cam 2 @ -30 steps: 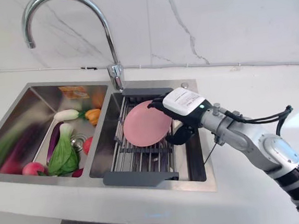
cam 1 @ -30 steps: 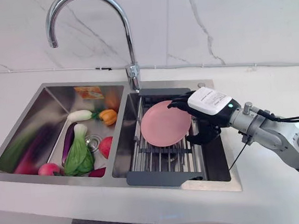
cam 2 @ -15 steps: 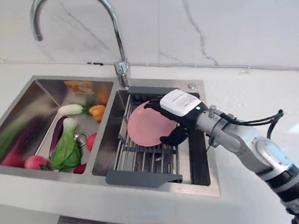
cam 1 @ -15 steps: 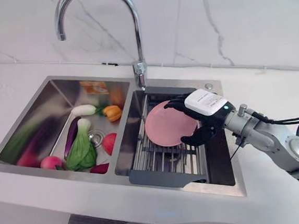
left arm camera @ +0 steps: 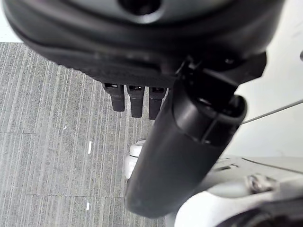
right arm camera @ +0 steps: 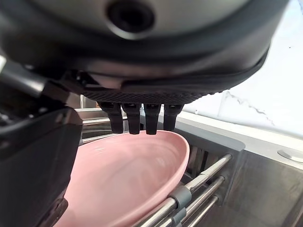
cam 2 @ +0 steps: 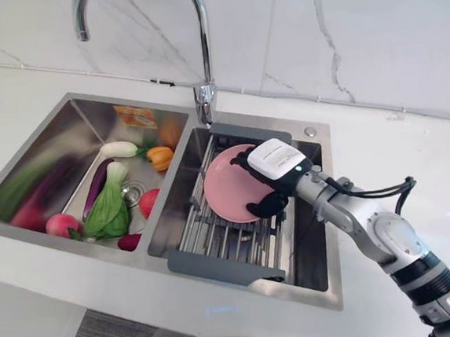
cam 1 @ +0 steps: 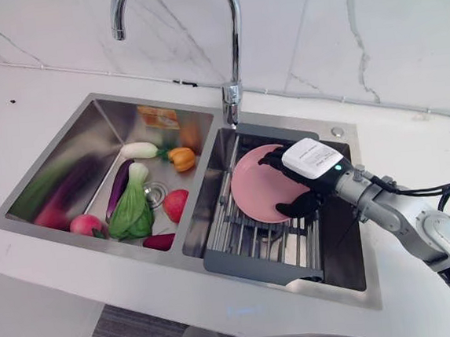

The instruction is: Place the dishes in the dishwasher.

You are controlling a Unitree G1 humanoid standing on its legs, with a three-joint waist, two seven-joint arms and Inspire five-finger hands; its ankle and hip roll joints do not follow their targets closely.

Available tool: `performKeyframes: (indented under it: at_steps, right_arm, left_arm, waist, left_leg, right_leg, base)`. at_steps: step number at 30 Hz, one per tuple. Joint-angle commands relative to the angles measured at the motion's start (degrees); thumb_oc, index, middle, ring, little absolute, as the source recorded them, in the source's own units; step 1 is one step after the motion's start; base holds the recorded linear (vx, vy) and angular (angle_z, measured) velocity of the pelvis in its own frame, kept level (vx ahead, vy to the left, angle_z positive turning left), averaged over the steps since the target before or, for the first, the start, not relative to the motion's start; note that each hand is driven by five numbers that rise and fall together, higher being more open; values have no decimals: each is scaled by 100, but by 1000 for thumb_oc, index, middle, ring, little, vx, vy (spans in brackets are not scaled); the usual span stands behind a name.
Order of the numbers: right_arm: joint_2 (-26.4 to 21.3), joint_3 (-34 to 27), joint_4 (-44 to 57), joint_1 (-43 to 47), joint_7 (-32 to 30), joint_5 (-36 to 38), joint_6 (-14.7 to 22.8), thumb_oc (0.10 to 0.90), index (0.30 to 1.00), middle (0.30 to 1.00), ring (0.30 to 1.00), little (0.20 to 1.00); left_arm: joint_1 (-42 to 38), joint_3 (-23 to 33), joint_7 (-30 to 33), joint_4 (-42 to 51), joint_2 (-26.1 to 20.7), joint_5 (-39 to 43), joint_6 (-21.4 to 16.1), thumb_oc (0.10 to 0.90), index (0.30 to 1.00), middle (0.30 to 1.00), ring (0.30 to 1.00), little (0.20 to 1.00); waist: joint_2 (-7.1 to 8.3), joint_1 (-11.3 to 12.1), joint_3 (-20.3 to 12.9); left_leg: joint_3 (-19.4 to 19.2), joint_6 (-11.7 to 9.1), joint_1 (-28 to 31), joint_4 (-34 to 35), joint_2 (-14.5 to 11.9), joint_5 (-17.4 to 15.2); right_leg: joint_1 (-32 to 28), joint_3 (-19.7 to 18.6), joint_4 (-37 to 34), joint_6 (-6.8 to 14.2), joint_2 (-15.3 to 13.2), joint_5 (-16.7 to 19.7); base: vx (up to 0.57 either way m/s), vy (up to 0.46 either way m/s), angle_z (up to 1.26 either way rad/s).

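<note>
A pink plate (cam 1: 257, 188) stands tilted on edge over the wire drying rack (cam 1: 251, 243) in the right basin of the sink. My right hand (cam 1: 313, 161) is open at the plate, fingers straight over its upper rim and thumb (cam 1: 295, 206) against its lower right edge. In the right wrist view the plate (right arm camera: 128, 179) shows just past the fingers (right arm camera: 140, 118), its rim close to the rack's bars (right arm camera: 199, 182). My left hand (left arm camera: 137, 97) hangs over a grey floor with straight fingers and holds nothing.
The left basin (cam 1: 89, 149) holds several vegetables, among them a green bok choy (cam 1: 132, 212), a purple aubergine (cam 1: 119, 187) and a red fruit (cam 1: 174, 204). A tall chrome faucet (cam 1: 233, 34) rises behind the sink. White counter (cam 1: 412, 144) surrounds it.
The whole picture has shifted, so the camera moved. My right hand stays open by the pink plate at the rack, but lower and further left relative to the sink.
</note>
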State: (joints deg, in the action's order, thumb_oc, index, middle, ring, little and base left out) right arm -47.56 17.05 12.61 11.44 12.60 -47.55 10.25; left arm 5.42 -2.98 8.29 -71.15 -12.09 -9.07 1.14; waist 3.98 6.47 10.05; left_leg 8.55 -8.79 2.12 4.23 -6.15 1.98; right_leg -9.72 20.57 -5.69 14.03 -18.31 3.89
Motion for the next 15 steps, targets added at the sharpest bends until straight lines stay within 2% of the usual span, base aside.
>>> performKeyframes:
  at_steps: [1,9,10,15]
  right_arm:
    - [-314,-149,299,-113,-235,-441,-6,800,900,900,900,900]
    - [-536,-586,665,9,-222,251,-110,800,900,900,900,900]
    - [-610,-905,797,44,-388,655,-183,800,900,900,900,900]
    - [-543,-1510,1216,-383,-606,952,-136,800,900,900,900,900]
  left_arm:
    - [-359,62,48,-350,-12,96,-4,800,900,900,900,900]
    - [-333,-47,-17,-289,1,82,-44,800,900,900,900,900]
    - [-311,-52,-8,-272,-1,87,-56,800,900,900,900,900]
    - [-288,-65,-6,-276,0,39,-119,800,900,900,900,900]
  waist:
    - [-134,61,-274]
    - [-167,-21,-340]
    - [-162,-66,-372]
    - [-157,-104,-444]
  left_leg:
    - [-267,0,-147,77,-76,68]
    - [-264,-4,-120,77,-101,62]
    - [-288,0,-105,77,-106,68]
    - [-339,12,-75,77,-106,54]
  right_leg:
    - [-11,3,470,-183,77,-302]
    - [-45,-20,427,-185,96,-313]
    - [-40,-45,408,-185,108,-302]
    - [-38,-85,381,-184,121,-288]
  base:
    - [0,0,0]
    - [4,3,1]
    - [0,0,0]
    - [0,0,0]
